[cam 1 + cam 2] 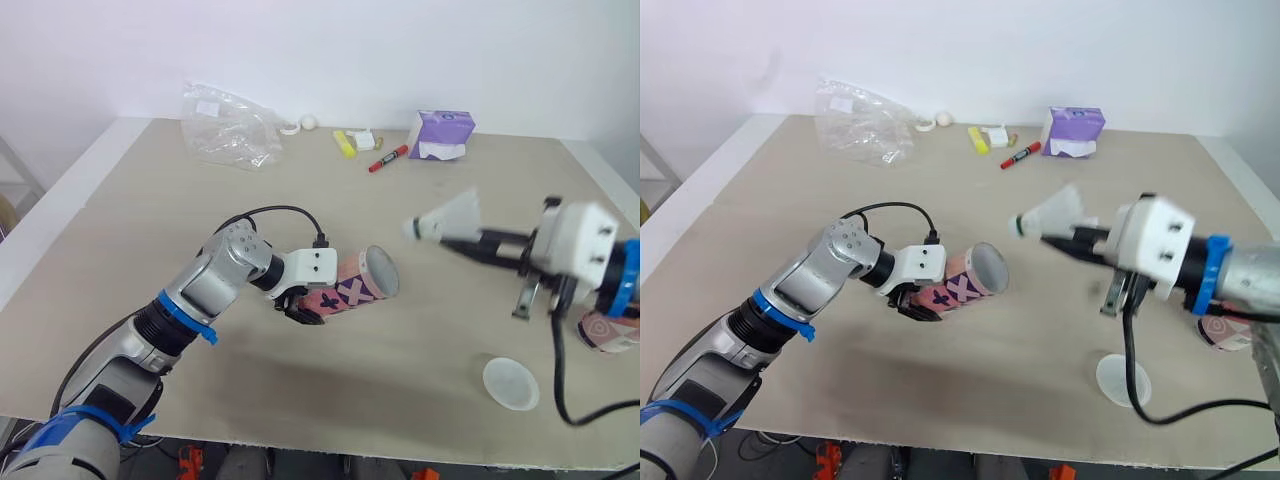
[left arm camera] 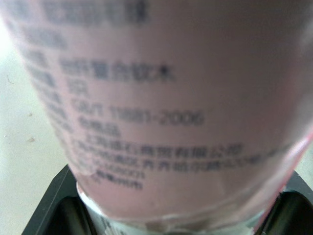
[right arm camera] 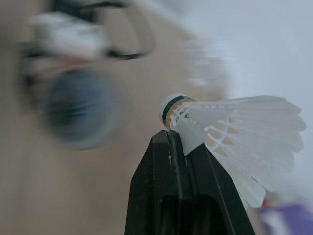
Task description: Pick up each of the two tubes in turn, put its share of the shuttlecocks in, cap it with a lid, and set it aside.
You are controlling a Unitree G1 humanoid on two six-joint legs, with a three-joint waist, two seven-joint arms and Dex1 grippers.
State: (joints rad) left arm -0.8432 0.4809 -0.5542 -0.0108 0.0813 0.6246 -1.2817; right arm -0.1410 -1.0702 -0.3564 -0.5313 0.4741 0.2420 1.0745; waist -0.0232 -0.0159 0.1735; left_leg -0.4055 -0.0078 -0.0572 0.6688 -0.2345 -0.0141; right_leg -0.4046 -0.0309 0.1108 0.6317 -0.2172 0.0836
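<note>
Grips pink tube (image 1: 352,288) just left of table (image 1: 120,200) centre with left hand (image 1: 300,305), fingers pressed around its base end. Holds it nearly level, open mouth toward 3 o'clock, inside too dim to read. Pinches shuttlecock (image 1: 445,220) in right hand (image 1: 452,238) at 3 o'clock, cork aimed at that mouth, clearly apart. Further right: white lid (image 1: 510,383) flat at 5 o'clock, second tube (image 1: 608,330) under right arm.

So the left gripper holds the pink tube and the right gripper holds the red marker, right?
Not quite. The left gripper does hold the pink tube, but the right gripper holds a white shuttlecock, as the right wrist view shows. The red marker lies far back on the table.
</note>
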